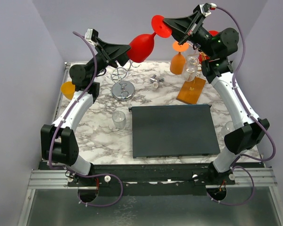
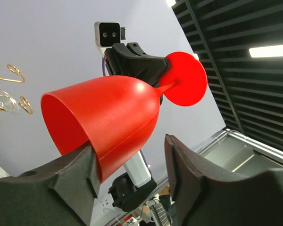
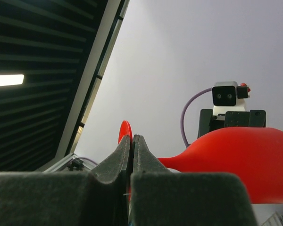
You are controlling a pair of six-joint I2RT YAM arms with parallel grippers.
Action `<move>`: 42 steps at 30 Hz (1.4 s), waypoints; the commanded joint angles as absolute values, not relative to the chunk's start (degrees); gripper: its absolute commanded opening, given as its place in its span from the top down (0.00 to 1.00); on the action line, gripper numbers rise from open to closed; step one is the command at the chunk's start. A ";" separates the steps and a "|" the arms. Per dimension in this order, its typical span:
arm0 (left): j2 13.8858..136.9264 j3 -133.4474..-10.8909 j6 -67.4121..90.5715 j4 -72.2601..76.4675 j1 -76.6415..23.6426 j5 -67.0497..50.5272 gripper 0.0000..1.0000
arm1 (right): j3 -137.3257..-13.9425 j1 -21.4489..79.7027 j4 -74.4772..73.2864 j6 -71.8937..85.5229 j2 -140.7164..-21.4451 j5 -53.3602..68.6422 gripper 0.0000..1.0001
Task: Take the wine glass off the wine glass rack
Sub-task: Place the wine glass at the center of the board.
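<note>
Midair, wine glass (image 1: 142,46): R gripper (image 1: 167,28) pinched tight on its foot; L gripper (image 1: 129,52) jaws part-open astride bowl.

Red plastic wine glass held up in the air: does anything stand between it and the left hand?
Nothing visible does. The red plastic wine glass has its bowl already between the open fingers of the left hand. The right hand, shut, pinches its round foot.
</note>
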State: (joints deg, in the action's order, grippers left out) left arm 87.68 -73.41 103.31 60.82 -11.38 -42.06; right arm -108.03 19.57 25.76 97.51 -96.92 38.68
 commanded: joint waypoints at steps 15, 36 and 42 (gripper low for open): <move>85.57 -73.98 107.03 67.68 -12.00 -43.50 1.00 | -101.14 20.04 24.43 91.28 -93.15 41.11 0.88; 66.07 -81.13 61.15 -12.19 -11.83 -32.89 1.00 | -96.36 18.94 -17.80 50.11 -76.50 16.26 0.00; 63.96 -87.27 49.53 -33.99 -11.82 -21.67 1.00 | -97.21 18.91 -22.96 42.44 -73.29 11.16 0.00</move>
